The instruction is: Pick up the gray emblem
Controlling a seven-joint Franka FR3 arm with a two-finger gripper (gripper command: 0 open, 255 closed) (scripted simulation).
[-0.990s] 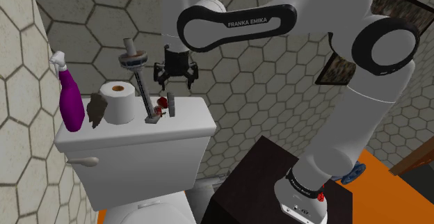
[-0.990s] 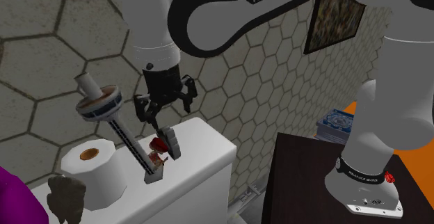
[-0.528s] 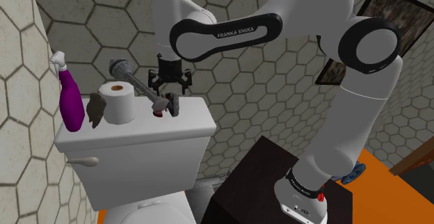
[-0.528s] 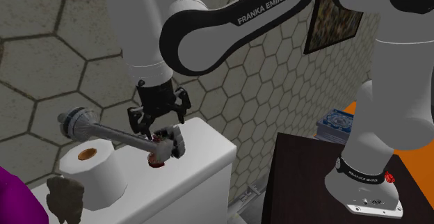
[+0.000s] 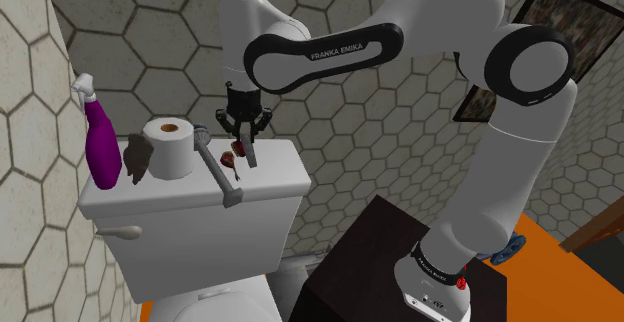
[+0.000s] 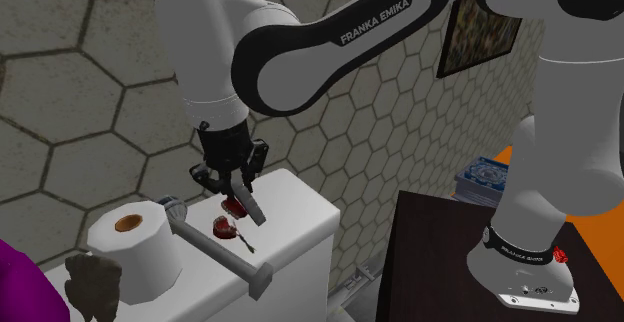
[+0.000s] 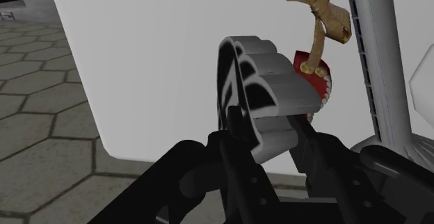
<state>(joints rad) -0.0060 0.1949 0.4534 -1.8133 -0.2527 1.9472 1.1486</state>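
The gray emblem [image 7: 268, 83], a ribbed grey piece with black stripes, stands on edge on the white toilet tank lid [image 5: 275, 182]. My gripper [image 7: 268, 140] reaches straight down and is shut on it, the two black fingers clasping its lower sides. In the shoulder view the gripper [image 5: 245, 150] is over the right part of the lid with the emblem [image 5: 249, 155] at its tips. The second exterior view has the gripper [image 6: 244, 200] on the emblem [image 6: 255, 211] near the lid's [image 6: 305, 215] back.
A grey tower model [image 5: 215, 165] lies toppled across the lid beside a small red trinket [image 5: 232, 158]. A toilet paper roll [image 5: 167, 147], a brown figurine [image 5: 137, 158] and a purple spray bottle [image 5: 100, 145] stand toward the shoulder view's left. The dark stand [image 5: 370, 260] is below.
The gripper came down and shut on the emblem. The tower model tipped from upright to lying flat on the lid.
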